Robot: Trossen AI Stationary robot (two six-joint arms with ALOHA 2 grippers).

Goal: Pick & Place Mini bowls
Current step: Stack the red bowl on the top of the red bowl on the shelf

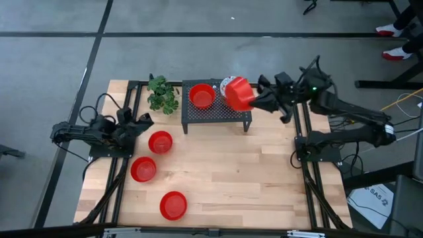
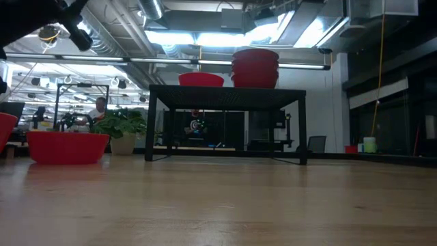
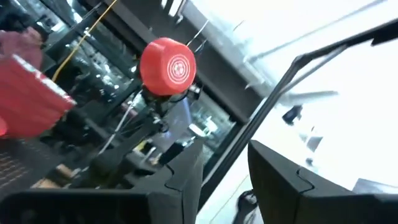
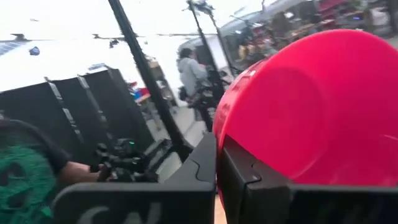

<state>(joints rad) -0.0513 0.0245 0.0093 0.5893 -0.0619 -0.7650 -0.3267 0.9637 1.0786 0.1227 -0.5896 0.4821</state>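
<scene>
Wooden bench point(image 1: 231, 178) planks carry a black mesh rack point(image 1: 217, 111) at the back, holding one glossy red bowl point(image 1: 202, 96) upright. Beside it, over a speckled white bowl point(image 1: 227, 83), the right end effector point(image 1: 256, 100) is clamped on the rim of another red bowl point(image 1: 238, 94), tipped sideways. Three red bowls point(image 1: 159, 142) sit upright near the left end effector point(image 1: 142, 121), fingers apart. A leafy plant point(image 1: 162, 94) stands left of the rack.

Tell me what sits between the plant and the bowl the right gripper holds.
In the high view: a red bowl on the black rack, between plant and held bowl.
</scene>
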